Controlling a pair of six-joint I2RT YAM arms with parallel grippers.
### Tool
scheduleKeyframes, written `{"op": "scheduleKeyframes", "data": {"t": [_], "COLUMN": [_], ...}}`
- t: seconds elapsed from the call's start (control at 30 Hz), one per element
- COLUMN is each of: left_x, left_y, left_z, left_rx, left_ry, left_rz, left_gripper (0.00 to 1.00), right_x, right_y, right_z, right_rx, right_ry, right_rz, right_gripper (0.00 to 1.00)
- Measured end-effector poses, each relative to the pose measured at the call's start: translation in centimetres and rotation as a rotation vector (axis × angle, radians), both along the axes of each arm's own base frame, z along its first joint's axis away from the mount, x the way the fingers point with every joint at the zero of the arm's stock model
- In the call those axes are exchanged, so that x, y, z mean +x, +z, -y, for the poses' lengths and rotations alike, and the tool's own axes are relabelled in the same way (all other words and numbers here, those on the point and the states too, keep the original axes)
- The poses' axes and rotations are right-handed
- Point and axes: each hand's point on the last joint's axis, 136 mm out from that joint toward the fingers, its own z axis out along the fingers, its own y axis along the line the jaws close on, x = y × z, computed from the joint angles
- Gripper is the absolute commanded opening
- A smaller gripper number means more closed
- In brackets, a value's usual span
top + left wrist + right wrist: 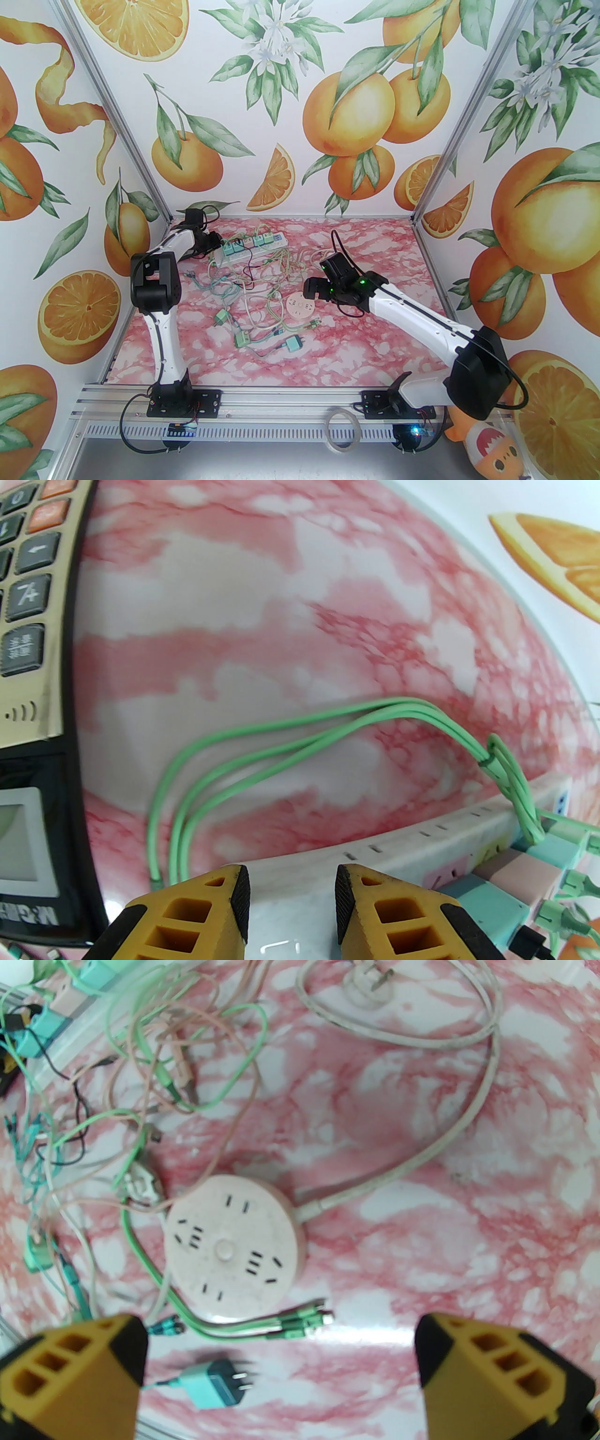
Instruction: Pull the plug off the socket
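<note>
Your left pincer (pixel 290 883) has its jaws drawn close over the white end of the power strip (pixel 422 843). I cannot tell whether they actually pinch it. Just to its right, teal and pink plugs (pixel 520 873) sit in the strip, so those are left to pull. Your right pincer (pixel 281 1349) gapes wide and empty above the round socket (pixel 232 1248), which carries no plug. A loose plug (pixel 213 1384) lies on the table, away from its fingers.

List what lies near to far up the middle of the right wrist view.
Loose teal plug → green cable connectors → round pink socket → white plug.
</note>
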Motion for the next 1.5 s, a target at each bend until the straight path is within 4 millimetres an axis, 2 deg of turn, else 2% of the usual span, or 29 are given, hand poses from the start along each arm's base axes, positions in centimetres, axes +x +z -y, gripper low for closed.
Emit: {"op": "scheduleKeyframes", "data": {"t": [0.13,0.3,0.43,0.57,0.77,0.93,1.0,1.1,1.27,1.5], "left_x": [-1.6,-4.1,-5.2,-5.8,-6.0,-6.0,-6.0,-6.1,-6.2,-6.5], "left_y": [-0.5,-1.4,-1.4,-1.4,-1.4,-1.4,-1.3,-1.3,-0.6,-0.5], "left_z": [2.0,6.6,9.8,11.8,12.5,12.5,12.6,12.8,14.9,17.0], "left_rx": [-0.014,-0.039,-0.052,-0.06,-0.066,-0.073,-0.074,-0.075,-0.087,-0.11], "left_ry": [-0.024,-0.083,-0.122,-0.146,-0.152,-0.14,-0.139,-0.141,-0.183,-0.227], "left_rz": [-0.01,-0.047,-0.049,-0.051,-0.052,-0.057,-0.057,-0.059,-0.051,-0.052], "left_gripper": [0.36,0.37,0.37,0.37,0.38,0.38,0.38,0.38,0.39,0.39], "right_x": [0.0,0.3,0.6,0.6,0.5,0.1,0.0,-0.5,-2.0,-0.9], "right_y": [0.0,-0.2,-0.4,-0.7,-0.9,-2.2,-3.4,-6.3,-10.3,-10.3], "right_z": [0.0,-0.2,-0.5,-0.6,-0.7,-1.5,-2.0,-2.6,-2.5,-2.0], "right_rx": [0.0,0.008,0.013,0.013,0.019,0.037,0.03,-0.016,-0.127,-0.206], "right_ry": [0.0,0.001,0.003,0.005,0.01,0.047,0.065,0.094,0.127,0.11], "right_rz": [0.0,0.01,0.011,0.006,0.0,-0.038,-0.065,-0.129,-0.229,-0.215], "right_gripper": [1.0,1.0,1.0,1.0,1.0,0.95,0.95,0.98,1.0,1.0]}}
